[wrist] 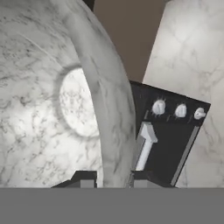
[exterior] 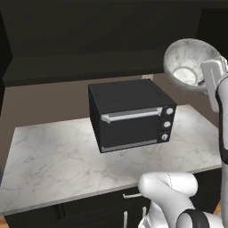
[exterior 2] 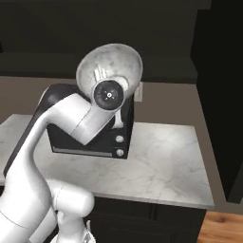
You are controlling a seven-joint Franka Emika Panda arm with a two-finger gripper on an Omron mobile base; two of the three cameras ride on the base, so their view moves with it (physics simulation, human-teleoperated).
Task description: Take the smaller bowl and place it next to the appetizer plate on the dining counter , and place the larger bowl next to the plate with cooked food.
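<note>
The larger bowl (exterior: 187, 64) is held aloft, well above the marble worktop (exterior: 53, 156) and clear of the black toaster oven (exterior: 129, 116) standing on it. The bowl is tipped on its side: in both base views its open mouth faces back toward the cameras, showing the pale round floor inside, so its axis runs roughly level rather than upright. From the left base view it hangs above and to the right of the oven; from the right base view it sits above the oven's top, partly behind the arm's wrist.

The gripper (wrist: 113, 180) is clamped on the bowl's rim; in the hand view one dark fingertip (wrist: 85, 179) lies inside the wall and the other outside it. Beyond the rim the oven's three knobs (wrist: 180, 110) and silver handle (wrist: 144, 148) show.
</note>
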